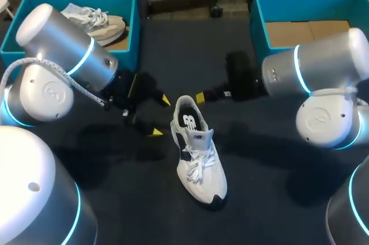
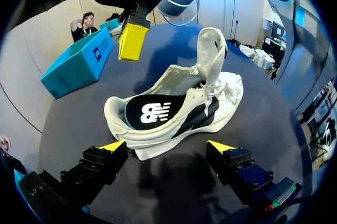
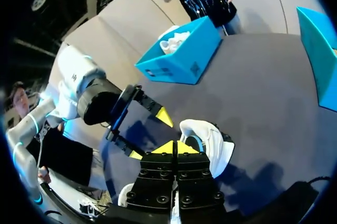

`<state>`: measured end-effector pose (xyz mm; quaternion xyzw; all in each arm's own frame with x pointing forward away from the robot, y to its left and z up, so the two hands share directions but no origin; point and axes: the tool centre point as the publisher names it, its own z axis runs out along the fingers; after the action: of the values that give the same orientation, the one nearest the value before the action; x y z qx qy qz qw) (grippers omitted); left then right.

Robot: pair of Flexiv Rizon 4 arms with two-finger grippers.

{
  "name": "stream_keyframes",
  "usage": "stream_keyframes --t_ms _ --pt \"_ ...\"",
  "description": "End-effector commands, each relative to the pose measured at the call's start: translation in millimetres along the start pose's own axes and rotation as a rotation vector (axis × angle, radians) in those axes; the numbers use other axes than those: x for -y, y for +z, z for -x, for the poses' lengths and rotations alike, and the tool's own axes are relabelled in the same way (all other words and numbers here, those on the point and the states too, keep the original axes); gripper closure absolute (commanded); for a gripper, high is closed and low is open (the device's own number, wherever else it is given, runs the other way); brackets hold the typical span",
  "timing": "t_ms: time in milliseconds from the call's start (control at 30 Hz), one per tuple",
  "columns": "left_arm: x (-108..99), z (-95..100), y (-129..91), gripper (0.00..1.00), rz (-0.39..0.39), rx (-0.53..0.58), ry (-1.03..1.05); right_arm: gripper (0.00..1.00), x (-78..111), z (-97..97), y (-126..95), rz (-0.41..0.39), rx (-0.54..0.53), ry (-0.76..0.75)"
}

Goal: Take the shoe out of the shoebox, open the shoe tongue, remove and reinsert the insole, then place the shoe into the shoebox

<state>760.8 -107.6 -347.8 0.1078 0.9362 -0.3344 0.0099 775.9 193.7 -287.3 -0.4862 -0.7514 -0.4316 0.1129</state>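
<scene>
Dark desk all around, and the action sits right at the heel end. First the left tool: fingers spread wide, nothing between them, just left of the shoe. From its wrist view the shoe lies broadside ahead of those open fingers, close but apart. Over to the right tool: tips pressed together, empty, coming in from the right toward the heel's far rim. Whether it touches, I can't tell.

Now the shoe itself: mid-desk, long axis running far to near, heel far, toe near and swung slightly right. So both tools flank the heel, one on each side, neither at the toe. Its tongue stands up, throat open, black insole lying flat inside.

My read: the insole step is on. The closed right tool has the straighter line into the heel opening, while the left tool is placed to clamp the sidewalls. A blue shoebox with a bare floor sits far right, well apart.
</scene>
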Motion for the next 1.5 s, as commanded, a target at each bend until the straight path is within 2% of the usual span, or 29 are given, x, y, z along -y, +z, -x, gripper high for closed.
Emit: stream_keyframes --t_ms 33,233,433,667,967,1333,1500 --pt "-4.9 -8.4 -11.8 0.00 -0.017 0.005 0.003 1.00 -0.2 -9.1 1.3 -0.019 0.185 0.013" --pt "-6.4 -10.4 -21.7 0.00 -0.001 -0.008 0.020 1.00 9.7 -17.2 -1.1 -0.003 0.192 0.035" --pt "-7.3 -10.3 -38.6 0.00 -0.012 -0.030 0.028 1.00 9.7 -17.2 -1.1 -0.003 0.192 0.035" --pt "-12.2 -12.3 -74.6 0.00 -0.009 -0.046 0.046 1.00 9.7 -17.2 -1.1 -0.003 0.192 0.035" --pt "-25.7 -1.6 -107.4 0.00 0.003 -0.032 0.059 1.00 9.7 -17.2 -1.1 -0.003 0.192 0.035" --pt "-33.6 4.8 -135.9 0.00 0.019 -0.024 0.086 1.00 25.2 -9.2 12.4 -0.010 0.402 0.084" --pt "-39.9 7.7 -145.6 0.00 0.034 -0.009 0.077 1.00 33.2 -6.5 18.3 -0.049 0.471 0.098"
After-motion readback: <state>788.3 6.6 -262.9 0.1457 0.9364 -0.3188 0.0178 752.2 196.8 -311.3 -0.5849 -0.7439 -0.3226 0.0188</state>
